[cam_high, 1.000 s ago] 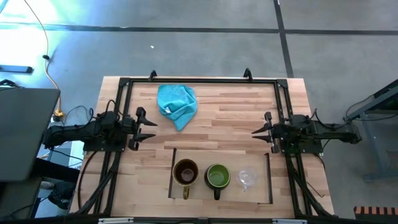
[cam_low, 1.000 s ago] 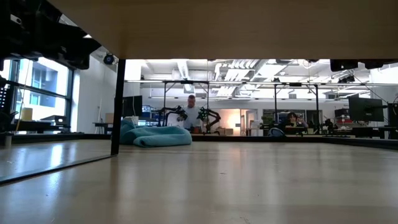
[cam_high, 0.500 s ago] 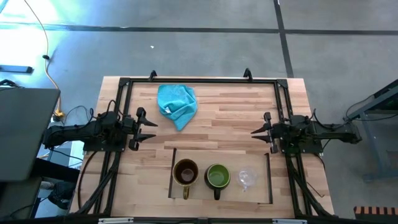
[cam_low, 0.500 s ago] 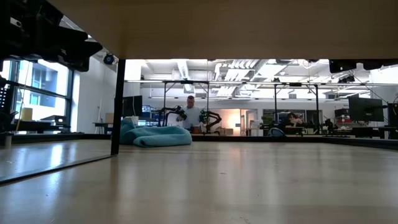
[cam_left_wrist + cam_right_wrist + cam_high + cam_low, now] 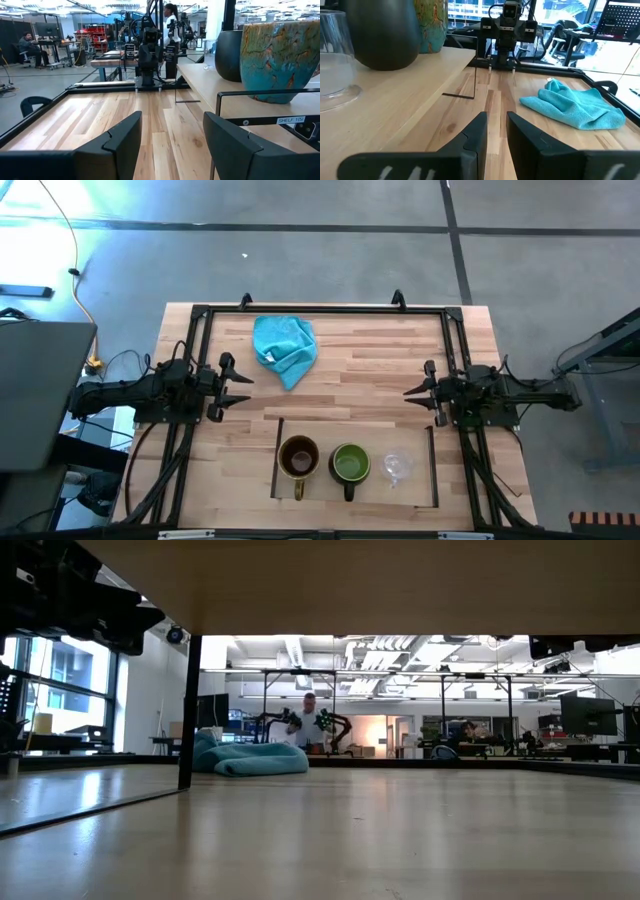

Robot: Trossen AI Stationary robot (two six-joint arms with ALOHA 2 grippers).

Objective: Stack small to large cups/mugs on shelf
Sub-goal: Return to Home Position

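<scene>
Three vessels stand in a row on the shelf (image 5: pixel 352 430), a pale board with thin dark rails on its short sides, lying at the near edge of the table (image 5: pixel 380 350), a little right of centre. From left to right they are the brown mug (image 5: pixel 298 458), the green mug (image 5: pixel 349 464) and the small clear glass cup (image 5: pixel 398 467). The two mugs sit just beside each other, handles turned toward the near edge, and the glass stands just beside the green mug, close to the right rail.

In the left wrist view the brown mug (image 5: pixel 280 55) shows a mottled turquoise and brown glaze, with the dark green mug (image 5: pixel 229 47) behind it. In the right wrist view the glass cup (image 5: pixel 332 55) comes first, upright on the board, then the green mug (image 5: pixel 382 35).

The left gripper (image 5: pixel 245 388) hangs over the left side of the table, well apart from the shelf, pointing inward. Its jaws are about half open around nothing. The right gripper (image 5: pixel 410 398) faces it from the right side, just beyond the far right corner of the shelf. Its jaws are parted by only a narrow gap and hold nothing.

A crumpled turquoise cloth (image 5: pixel 285 348) lies on the far part of the table, left of centre, nearer the left gripper. In the low view, a person (image 5: pixel 308 720) stands in the room beyond the table.
</scene>
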